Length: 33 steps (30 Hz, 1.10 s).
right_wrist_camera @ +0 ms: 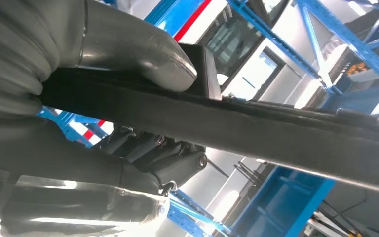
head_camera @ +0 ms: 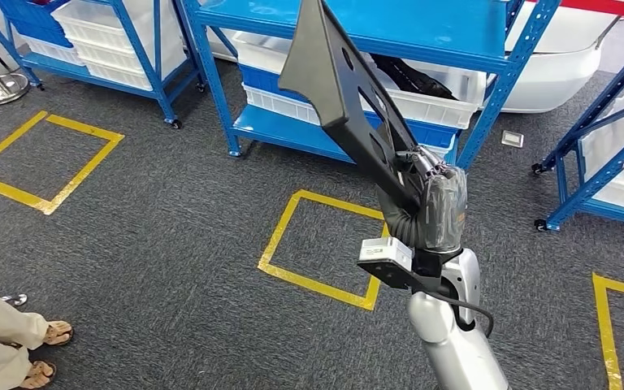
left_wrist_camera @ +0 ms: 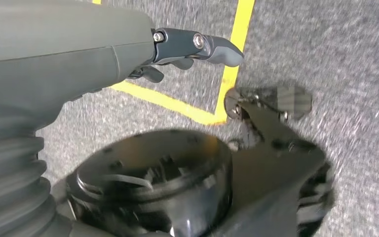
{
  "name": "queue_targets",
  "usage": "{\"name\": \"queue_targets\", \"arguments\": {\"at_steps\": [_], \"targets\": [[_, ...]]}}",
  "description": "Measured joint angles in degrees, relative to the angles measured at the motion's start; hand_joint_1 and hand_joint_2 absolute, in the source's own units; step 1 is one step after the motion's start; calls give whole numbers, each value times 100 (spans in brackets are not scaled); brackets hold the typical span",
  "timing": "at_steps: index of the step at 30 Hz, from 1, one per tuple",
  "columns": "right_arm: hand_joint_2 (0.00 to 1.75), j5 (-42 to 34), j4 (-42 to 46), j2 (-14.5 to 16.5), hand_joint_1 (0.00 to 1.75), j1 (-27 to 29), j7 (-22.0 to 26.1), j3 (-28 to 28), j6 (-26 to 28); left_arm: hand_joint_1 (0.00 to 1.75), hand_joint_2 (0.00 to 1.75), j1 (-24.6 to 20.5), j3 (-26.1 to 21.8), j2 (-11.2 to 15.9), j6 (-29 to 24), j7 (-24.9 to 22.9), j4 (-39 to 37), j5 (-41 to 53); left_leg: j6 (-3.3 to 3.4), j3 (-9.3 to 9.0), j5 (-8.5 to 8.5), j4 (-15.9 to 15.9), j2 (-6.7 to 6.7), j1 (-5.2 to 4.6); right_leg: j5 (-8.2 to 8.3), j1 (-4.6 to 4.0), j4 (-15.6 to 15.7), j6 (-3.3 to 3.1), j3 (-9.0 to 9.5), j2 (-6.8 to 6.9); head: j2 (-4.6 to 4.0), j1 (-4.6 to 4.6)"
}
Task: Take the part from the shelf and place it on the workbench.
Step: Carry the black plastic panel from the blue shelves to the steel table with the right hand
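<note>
Head view: the right hand (head_camera: 422,183), at centre-right of the frame, grips the lower end of the part (head_camera: 337,85) — a long, flat black panel with holes in it — which rises tilted toward the upper centre of the frame, its top overlapping the blue shelf (head_camera: 390,28) behind it. White bins (head_camera: 410,101) sit on the lower tier of that shelf. Grey carpet with yellow floor tape (head_camera: 309,244) lies beneath the arm, and a person's sandalled feet (head_camera: 45,353) stand at the lower left corner. Right wrist view: the thumb (right_wrist_camera: 143,52) presses on one face of the part (right_wrist_camera: 256,131) and the darker fingers (right_wrist_camera: 158,153) close on the opposite face, so the panel is clamped between them. Left wrist view: the left hand (left_wrist_camera: 177,54) hangs over the carpet near a yellow tape line (left_wrist_camera: 172,101) — its fingers are open with nothing held.
</note>
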<state>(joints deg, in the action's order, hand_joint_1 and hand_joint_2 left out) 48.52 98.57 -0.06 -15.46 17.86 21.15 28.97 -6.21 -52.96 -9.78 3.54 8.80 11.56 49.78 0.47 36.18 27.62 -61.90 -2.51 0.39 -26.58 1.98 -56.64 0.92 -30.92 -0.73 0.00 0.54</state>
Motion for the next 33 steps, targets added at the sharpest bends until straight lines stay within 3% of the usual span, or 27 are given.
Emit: {"name": "queue_targets", "arguments": {"at_steps": [2, 3, 4, 5, 7, 9, 10, 13, 15, 16, 18, 19, 20, 22, 24, 26, 28, 30, 32, 33], "targets": [[175, 15, 26, -2, 175, 80, 13, -2, 17, 0, 175, -2, -15, 2, 0, -4, 0, 7, -68, 365, 380, -785, 165, 22, -5, -25, -1, -27, -4, 114, 0, 35], [175, 22, 32, -8, 175, 125, 21, -2, 25, 0, 175, -4, -23, 4, 1, -5, 0, 8, -91, 503, 475, -1084, 196, 35, -6, -32, -2, -28, -5, 173, 0, 34], [175, 30, 35, -15, 175, 167, 33, -2, 33, 0, 175, -5, -28, 7, 2, -5, 0, 10, -107, 546, 462, -1184, 216, 45, -7, -34, -2, -28, -6, 227, 0, 37], [175, 35, 38, -24, 175, 204, 49, -1, 47, 0, 175, -6, -31, 11, 3, -7, 0, 13, -116, 475, 349, -1062, 240, 56, -8, -31, -3, -28, -4, 276, 0, 38], [175, 37, 50, -42, 175, 247, 86, -2, 80, 0, 175, -5, -36, 22, 3, -16, -1, 20, -125, 59, -11, -285, 380, 80, -11, -35, -4, -23, 4, 346, 0, 39], [175, 36, 68, -59, 175, 263, 119, -3, 110, 0, 175, -8, -41, 27, 3, -25, -3, 28, -95, -256, -198, 332, 514, 62, -19, -79, -9, 5, -1, 397, 0, 34], [175, 36, 76, -66, 175, 270, 131, -3, 119, 0, 175, -9, -42, 26, 4, -25, -4, 33, -66, -295, -199, 436, 533, 41, -22, -103, -5, 29, -3, 426, 0, 30], [175, 31, 86, -85, 175, 292, 144, -1, 133, 0, 175, -7, -50, 28, 4, -32, -5, 56, 72, -279, -233, 468, 390, 0, -63, -127, -30, 129, -4, 467, 0, 16], [175, 37, 94, -103, 175, 304, 154, 1, 150, 0, 175, -11, -54, 30, 4, -37, -5, 73, 174, -280, -284, 497, 307, 4, -294, -119, -408, 116, -166, 303, 0, 4], [175, 50, 96, -116, 175, 317, 163, 2, 167, 0, 175, -14, -54, 32, 5, -38, -5, 82, 207, -267, -298, 497, 262, 0, -482, -110, -780, 79, -339, 205, 0, -6], [175, 95, 96, -148, 175, 353, 188, 3, 205, 0, 175, -14, -54, 35, 8, -40, -5, 105, 249, -236, -318, 494, 147, -23, -800, -120, -1565, 38, -704, 126, 0, -26], [175, 122, 96, -163, 175, 366, 198, 4, 224, 0, 175, -10, -54, 35, 10, -41, -6, 115, 261, -225, -328, 493, 83, -39, -843, -131, -1747, 48, -791, 113, 0, -32], [175, 148, 96, -174, 175, 371, 206, 4, 242, 0, 175, -5, -54, 35, 11, -42, -7, 120, 271, -221, -337, 492, 17, -57, -785, -144, -1685, 68, -757, 99, 0, -37], [175, 190, 98, -184, 175, 366, 215, 6, 277, 0, 175, -2, -54, 32, 14, -43, -7, 121, 275, -226, -354, 490, -112, -88, -461, -177, -928, 84, -370, -8, 0, -38], [175, 247, 110, -190, 175, 358, 214, 9, 307, 0, 175, -5, -54, 16, 17, -43, -9, 126, 258, -218, -368, 481, -220, -121, -189, -220, -195, 28, -20, -185, 0, -29], [175, 316, 131, -199, 175, 353, 208, 16, 339, 0, 175, -4, -54, 4, 20, -45, -11, 137, 220, -189, -387, 476, -300, -129, -116, -251, -1, -28, 70, -225, 0, -26], [175, 361, 141, -212, 175, 345, 202, 28, 371, 0, 175, 3, -54, 14, 20, -48, -11, 146, 172, -151, -384, 446, -337, -126, -77, -195, 40, -68, 106, -118, 0, -33], [175, 407, 148, -224, 175, 331, 199, 52, 405, 0, 175, 5, -55, 29, 20, -50, -12, 164, 102, -16, -184, 152, -156, -121, -40, -110, 96, -131, 137, -1, 0, 5], [175, 525, 155, -245, 175, 324, 198, 81, 463, 0, 175, -2, -55, 38, 22, -47, -13, 187, 11, 301, 193, -535, 96, -68, -37, -91, 113, -161, 152, 116, 0, 42], [175, 621, 158, -261, 175, 326, 194, 95, 506, 0, 175, -7, -55, 39, 26, -42, -13, 193, -36, 470, 335, -886, 153, -28, -40, -92, 112, -159, 153, 179, 0, 46]]}}
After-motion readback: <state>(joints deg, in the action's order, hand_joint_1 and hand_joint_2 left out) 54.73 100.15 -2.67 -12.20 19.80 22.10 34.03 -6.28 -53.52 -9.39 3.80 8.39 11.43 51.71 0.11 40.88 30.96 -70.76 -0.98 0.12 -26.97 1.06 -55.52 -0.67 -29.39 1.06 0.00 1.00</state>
